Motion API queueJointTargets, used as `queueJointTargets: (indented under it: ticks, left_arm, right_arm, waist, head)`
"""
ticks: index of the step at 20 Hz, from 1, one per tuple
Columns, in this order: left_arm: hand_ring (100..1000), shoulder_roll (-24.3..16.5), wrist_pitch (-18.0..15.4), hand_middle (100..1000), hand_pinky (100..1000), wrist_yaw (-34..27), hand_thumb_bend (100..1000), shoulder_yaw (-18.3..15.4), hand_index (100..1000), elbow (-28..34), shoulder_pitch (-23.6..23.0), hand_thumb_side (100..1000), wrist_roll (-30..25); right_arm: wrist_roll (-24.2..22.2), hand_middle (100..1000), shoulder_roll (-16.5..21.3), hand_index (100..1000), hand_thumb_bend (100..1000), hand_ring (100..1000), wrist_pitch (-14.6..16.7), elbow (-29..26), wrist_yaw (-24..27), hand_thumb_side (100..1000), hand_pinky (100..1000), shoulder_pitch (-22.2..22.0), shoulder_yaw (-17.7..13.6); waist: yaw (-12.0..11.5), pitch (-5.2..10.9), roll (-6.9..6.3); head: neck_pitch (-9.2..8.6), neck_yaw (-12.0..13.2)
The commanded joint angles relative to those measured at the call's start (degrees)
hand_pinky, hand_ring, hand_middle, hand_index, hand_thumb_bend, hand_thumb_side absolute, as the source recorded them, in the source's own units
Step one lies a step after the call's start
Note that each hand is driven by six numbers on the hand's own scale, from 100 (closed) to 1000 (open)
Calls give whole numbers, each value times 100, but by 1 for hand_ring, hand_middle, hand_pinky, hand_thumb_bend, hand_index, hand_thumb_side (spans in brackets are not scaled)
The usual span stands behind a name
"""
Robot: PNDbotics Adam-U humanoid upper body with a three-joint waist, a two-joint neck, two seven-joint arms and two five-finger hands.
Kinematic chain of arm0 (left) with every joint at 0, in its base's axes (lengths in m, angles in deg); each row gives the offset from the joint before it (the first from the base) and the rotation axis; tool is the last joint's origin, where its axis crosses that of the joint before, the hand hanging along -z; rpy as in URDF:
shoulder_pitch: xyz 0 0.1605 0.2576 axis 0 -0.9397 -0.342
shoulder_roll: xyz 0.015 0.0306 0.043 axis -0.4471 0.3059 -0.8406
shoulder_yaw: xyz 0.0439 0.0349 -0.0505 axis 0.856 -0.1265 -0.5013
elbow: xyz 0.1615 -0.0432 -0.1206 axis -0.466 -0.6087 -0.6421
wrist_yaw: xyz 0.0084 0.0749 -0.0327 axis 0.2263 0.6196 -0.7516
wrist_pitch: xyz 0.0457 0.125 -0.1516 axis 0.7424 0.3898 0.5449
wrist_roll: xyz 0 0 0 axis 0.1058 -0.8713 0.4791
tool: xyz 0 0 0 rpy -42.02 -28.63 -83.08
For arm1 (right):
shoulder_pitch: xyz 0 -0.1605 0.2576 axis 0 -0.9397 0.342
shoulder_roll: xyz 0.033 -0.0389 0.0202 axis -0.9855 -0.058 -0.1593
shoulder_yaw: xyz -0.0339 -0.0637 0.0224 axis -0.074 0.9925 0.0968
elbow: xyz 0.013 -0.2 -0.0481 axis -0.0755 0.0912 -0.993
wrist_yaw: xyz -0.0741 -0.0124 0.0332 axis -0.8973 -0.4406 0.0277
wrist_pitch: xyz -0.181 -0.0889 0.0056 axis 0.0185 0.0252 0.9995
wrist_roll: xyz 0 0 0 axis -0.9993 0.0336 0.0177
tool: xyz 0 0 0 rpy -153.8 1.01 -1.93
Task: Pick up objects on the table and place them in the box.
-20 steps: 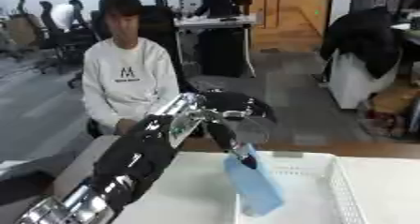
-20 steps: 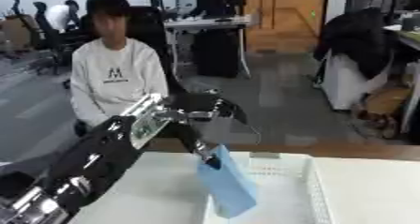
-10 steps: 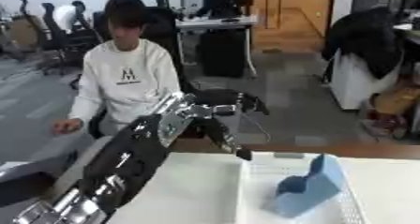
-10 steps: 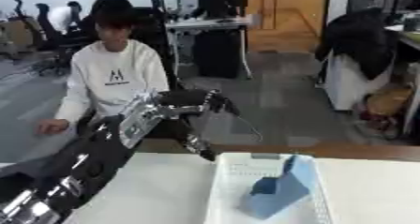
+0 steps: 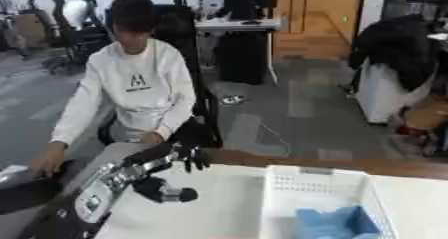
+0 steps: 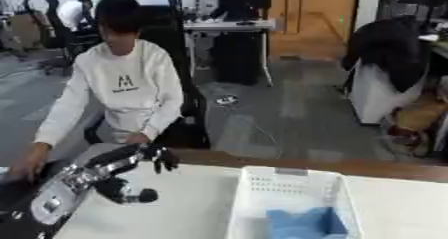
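Note:
A blue soft object (image 5: pixel 331 223) lies inside the white perforated box (image 5: pixel 308 185) at the lower right of the table. My left arm comes in from the lower left. Its hand (image 5: pixel 190 156) hangs over the table's far edge, left of the box and apart from it, open with relaxed fingers and nothing in them. Below the forearm shows a dark rounded shape with a grey tip (image 5: pixel 168 193); I cannot tell whether it belongs to the hand or lies on the table. My right hand shows in no view.
The white table (image 5: pixel 219 203) stretches between my arm and the box. A person in a white sweater (image 5: pixel 140 88) sits just beyond the far edge, with a hand down at the left. Office chairs and desks stand behind.
The blue object left my hand and has settled low in the box. My left arm has drawn back to the left, away from the box. The view has also shifted.

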State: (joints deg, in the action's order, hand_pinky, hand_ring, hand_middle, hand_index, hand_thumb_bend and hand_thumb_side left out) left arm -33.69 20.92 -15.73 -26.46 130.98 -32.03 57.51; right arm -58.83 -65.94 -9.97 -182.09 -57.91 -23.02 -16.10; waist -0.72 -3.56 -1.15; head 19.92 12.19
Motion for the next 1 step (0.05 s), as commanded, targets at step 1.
queueJointTargets:
  ticks: [1]
  left_arm:
    - [564,131,67,621,452,-718,477,-341,846,1031,-335,803,-701]
  right_arm:
    - [189,460,-139,532,100,511,2,-90,-158,839,212,-63,-216]
  waist:
    - [-65,32,26]
  head:
    - [17,-108]
